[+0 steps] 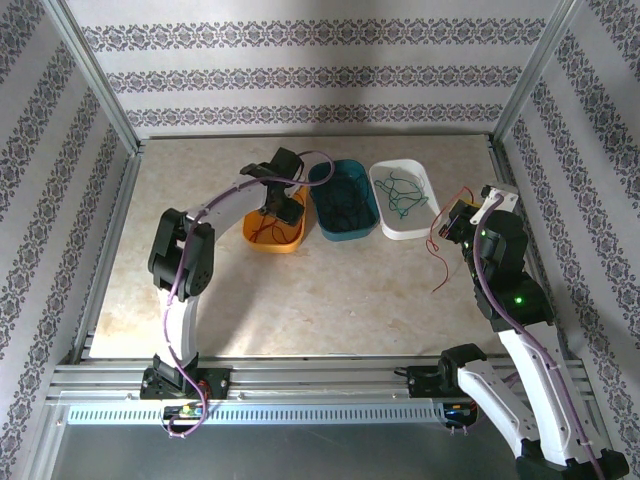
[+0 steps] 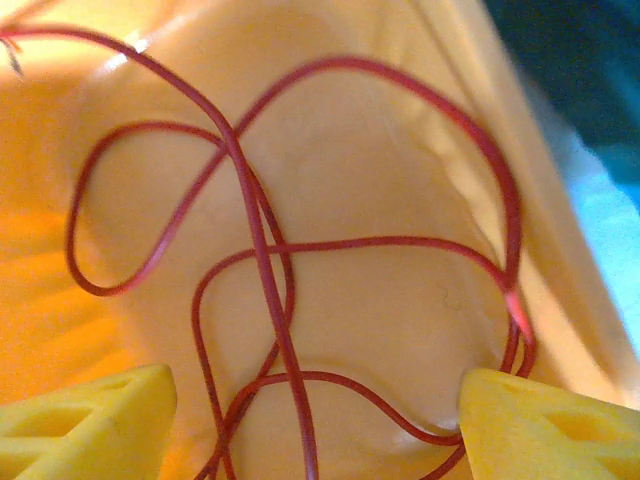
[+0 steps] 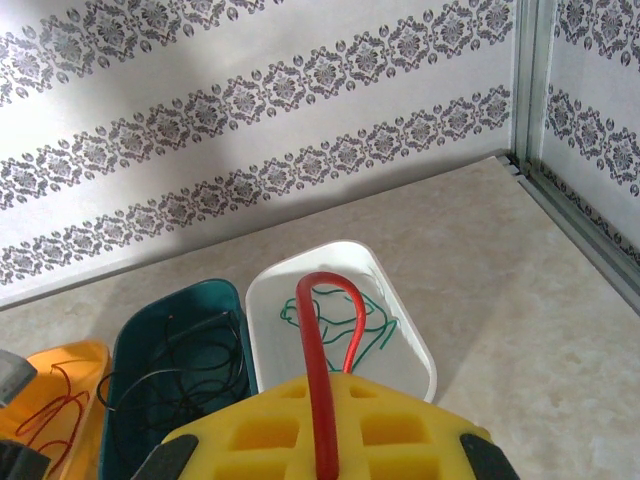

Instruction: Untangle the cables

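At the bench's far edge, left gripper (image 2: 315, 405) spread over loose red cable (image 2: 256, 240) in orange tray (image 2: 400, 160); right gripper (image 3: 322, 420), by right edge, pinching second red cable (image 3: 314, 345); green cable (image 1: 402, 197) in white tray (image 1: 405, 234).

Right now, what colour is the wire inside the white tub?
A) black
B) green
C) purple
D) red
B: the thin wire curled up in loose loops inside the white tub is a green wire.
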